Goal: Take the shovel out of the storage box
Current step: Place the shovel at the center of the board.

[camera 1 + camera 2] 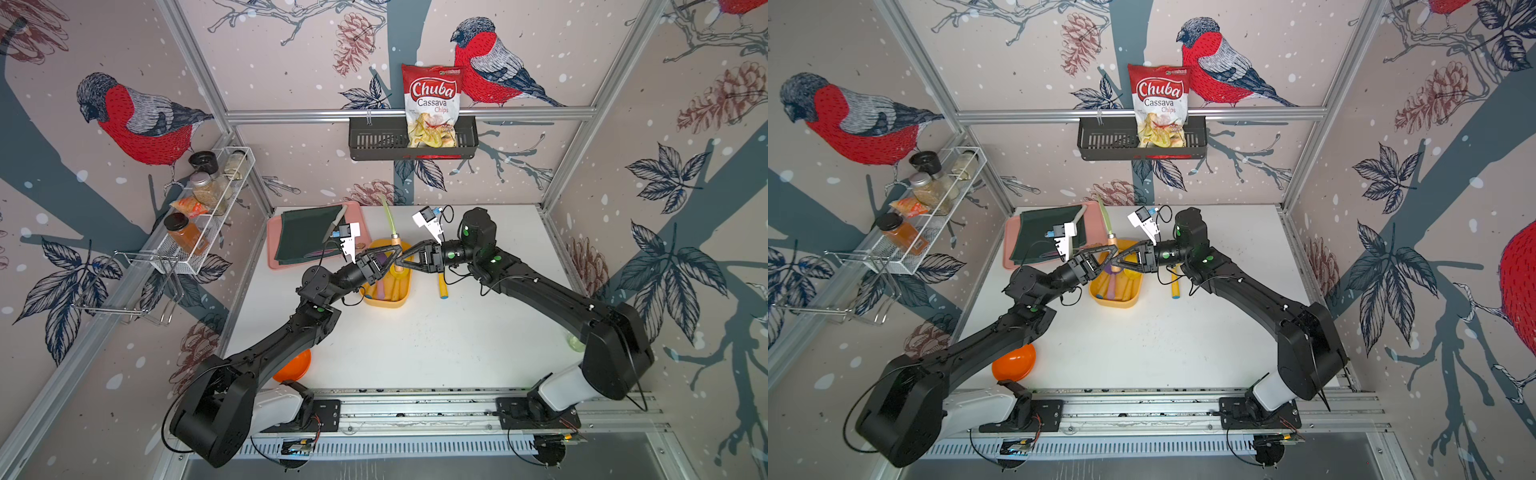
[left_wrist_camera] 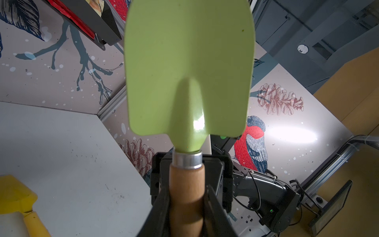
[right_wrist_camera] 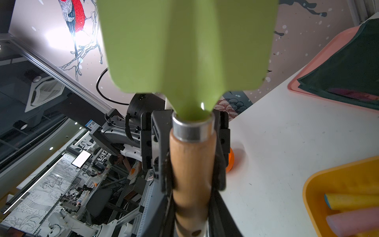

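Over the white table (image 1: 415, 332), the shovel (image 1: 390, 222) stands upright above the far end of the yellow box (image 1: 400, 302), blade up. The right gripper (image 3: 192, 205) is clamped tight on its wooden handle; the left gripper (image 2: 186, 205) has its fingers close on either side of the handle, grip unclear.

You could read one label in both top views: "Chuba Cassava Chips" on the red-and-white chip bag (image 1: 432, 97), which stood in the black basket (image 1: 374, 141) at twelve o'clock. The small logo above that name was illegible.
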`<state>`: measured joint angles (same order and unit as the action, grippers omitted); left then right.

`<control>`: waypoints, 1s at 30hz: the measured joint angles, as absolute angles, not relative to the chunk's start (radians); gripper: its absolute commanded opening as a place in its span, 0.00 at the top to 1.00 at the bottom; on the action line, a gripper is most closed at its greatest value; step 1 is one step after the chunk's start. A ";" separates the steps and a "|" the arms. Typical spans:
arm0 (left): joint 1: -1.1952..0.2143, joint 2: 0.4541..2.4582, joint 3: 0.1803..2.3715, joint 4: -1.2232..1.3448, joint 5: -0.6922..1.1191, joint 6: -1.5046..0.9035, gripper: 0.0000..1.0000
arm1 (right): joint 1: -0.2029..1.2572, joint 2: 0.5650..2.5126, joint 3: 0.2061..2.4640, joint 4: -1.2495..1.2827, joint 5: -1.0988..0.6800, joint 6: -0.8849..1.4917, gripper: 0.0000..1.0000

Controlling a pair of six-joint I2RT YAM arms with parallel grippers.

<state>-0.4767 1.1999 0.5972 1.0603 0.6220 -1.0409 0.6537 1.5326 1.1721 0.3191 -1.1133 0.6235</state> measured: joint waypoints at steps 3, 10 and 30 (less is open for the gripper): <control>-0.482 1.183 0.605 0.976 0.609 -1.011 0.01 | 0.646 1.528 1.166 0.304 -1.108 0.604 0.85; -0.485 1.058 0.636 0.661 0.468 -0.886 0.01 | 0.547 1.451 1.169 0.020 -0.911 0.475 0.86; -0.486 1.243 0.858 -0.060 0.155 -0.592 0.09 | 0.426 1.618 1.103 -0.695 -0.022 0.290 0.88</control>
